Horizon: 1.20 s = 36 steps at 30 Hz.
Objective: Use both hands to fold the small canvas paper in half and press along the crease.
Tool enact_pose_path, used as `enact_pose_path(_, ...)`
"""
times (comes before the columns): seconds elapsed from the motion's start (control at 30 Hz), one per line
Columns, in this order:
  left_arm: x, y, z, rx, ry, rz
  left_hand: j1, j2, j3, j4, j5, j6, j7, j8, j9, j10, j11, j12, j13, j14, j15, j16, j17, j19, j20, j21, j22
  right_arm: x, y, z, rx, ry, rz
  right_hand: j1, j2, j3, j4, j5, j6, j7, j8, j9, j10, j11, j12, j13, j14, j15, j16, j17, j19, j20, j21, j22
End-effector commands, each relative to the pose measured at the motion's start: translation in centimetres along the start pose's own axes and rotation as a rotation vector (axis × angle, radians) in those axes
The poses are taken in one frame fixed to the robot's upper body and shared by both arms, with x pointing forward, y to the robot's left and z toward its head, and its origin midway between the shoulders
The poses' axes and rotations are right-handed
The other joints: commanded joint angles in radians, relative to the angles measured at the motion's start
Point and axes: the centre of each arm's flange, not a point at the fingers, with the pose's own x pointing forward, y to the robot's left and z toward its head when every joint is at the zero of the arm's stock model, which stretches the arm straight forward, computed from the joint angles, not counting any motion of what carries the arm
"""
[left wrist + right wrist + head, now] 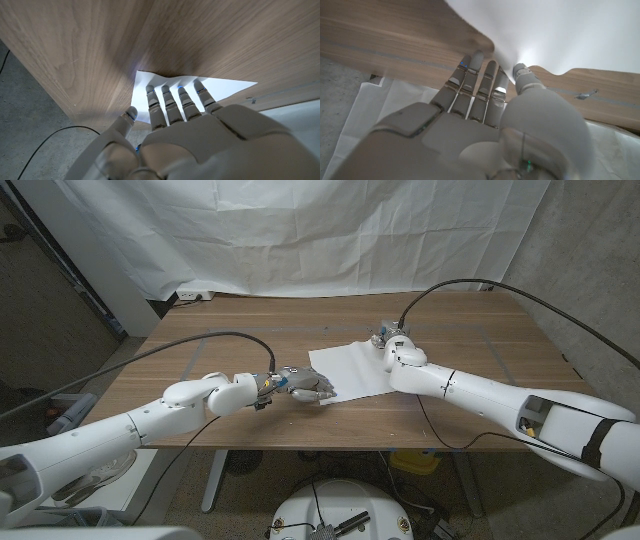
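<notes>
The small white canvas paper (pixel 348 370) lies on the wooden table (pixel 230 320), right of centre. My left hand (pixel 305 387) reaches onto its near left corner. In the left wrist view its fingers (pixel 170 102) are stretched out and press on the paper (pixel 227 87), with the thumb off to the side over the wood. My right hand (pixel 403 352) is at the paper's far right corner. In the right wrist view the paper (pixel 560 30) rises off the table, its edge pinched between the thumb and fingers (pixel 477 75) of the hand (pixel 470 130).
Black cables (pixel 215 336) run from both arms over the table. A white cloth backdrop (pixel 300 230) hangs behind the far edge. Bare wood lies to the left and at the far right of the paper.
</notes>
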Motion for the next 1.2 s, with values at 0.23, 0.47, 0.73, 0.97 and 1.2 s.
enact_pose_path(0.23, 0.1, -0.4, 0.3, 0.002, -0.003, -0.031, -0.006, 0.038, 0.009, -0.002, 0.006, 0.141, 0.123, 0.007, 0.146, 0.066, -0.012, 0.007, 0.043, 0.000, -0.077, -0.003, 0.000, 0.003, -0.001, -0.004, 0.004, -1.3, -2.0, 0.8, 0.160, -0.080, -0.074, 0.025, 0.004, 0.019, -0.005, -0.007, 0.024, 0.018, 0.021, 0.005, 0.044, -0.001, 0.018, 0.006, 0.039, -0.138, -0.005, -0.002, 0.017, 0.001, 0.013, 0.003)
enact_pose_path(0.47, 0.1, -0.3, 0.4, 0.002, -0.002, -0.029, -0.006, 0.038, 0.010, -0.002, 0.006, 0.140, 0.122, 0.007, 0.146, 0.067, -0.010, 0.006, 0.043, 0.000, -0.077, -0.003, 0.000, 0.003, -0.002, -0.006, 0.004, -2.5, -2.3, 2.1, -0.028, -0.055, -0.155, 0.031, 0.002, 0.023, -0.004, -0.014, 0.033, 0.015, 0.026, 0.000, 0.061, -0.006, 0.025, 0.010, 0.055, -0.146, -0.001, 0.002, 0.018, 0.002, 0.016, 0.004)
enact_pose_path(0.73, 0.0, -0.4, 0.5, 0.005, -0.003, -0.026, -0.006, 0.038, 0.011, -0.002, 0.006, 0.141, 0.122, 0.007, 0.146, 0.068, -0.012, 0.005, 0.043, -0.001, -0.076, -0.003, 0.000, 0.003, -0.001, -0.008, 0.004, -3.3, -2.8, 2.7, -0.013, -0.057, -0.138, 0.048, -0.001, 0.013, -0.005, -0.030, 0.038, 0.016, 0.026, -0.010, 0.110, -0.010, 0.052, 0.021, 0.077, -0.146, 0.044, 0.048, 0.032, 0.005, 0.027, 0.005)
enact_pose_path(0.97, 0.0, -0.4, 0.6, 0.006, -0.004, -0.025, -0.007, 0.039, 0.013, -0.002, 0.006, 0.139, 0.123, 0.006, 0.146, 0.067, -0.011, 0.005, 0.044, -0.001, -0.076, -0.003, 0.000, 0.004, 0.000, -0.010, 0.004, -4.3, -3.0, 4.3, -0.146, -0.043, -0.161, 0.062, -0.003, 0.001, -0.004, -0.043, 0.047, 0.016, 0.024, -0.018, 0.151, -0.024, 0.086, 0.039, 0.095, -0.148, 0.091, 0.098, 0.043, 0.013, 0.040, 0.008)
enact_pose_path(1.2, 0.0, -0.4, 0.6, 0.004, -0.004, -0.026, -0.007, 0.039, 0.014, -0.002, 0.006, 0.136, 0.123, 0.005, 0.146, 0.066, -0.009, 0.003, 0.044, 0.000, -0.078, -0.003, -0.001, 0.005, -0.001, -0.011, 0.004, -4.9, -2.8, 6.4, -0.264, -0.046, -0.159, 0.062, -0.005, 0.000, -0.002, -0.045, 0.047, 0.014, 0.023, -0.020, 0.153, -0.025, 0.093, 0.045, 0.105, -0.150, 0.095, 0.104, 0.045, 0.017, 0.044, 0.010)
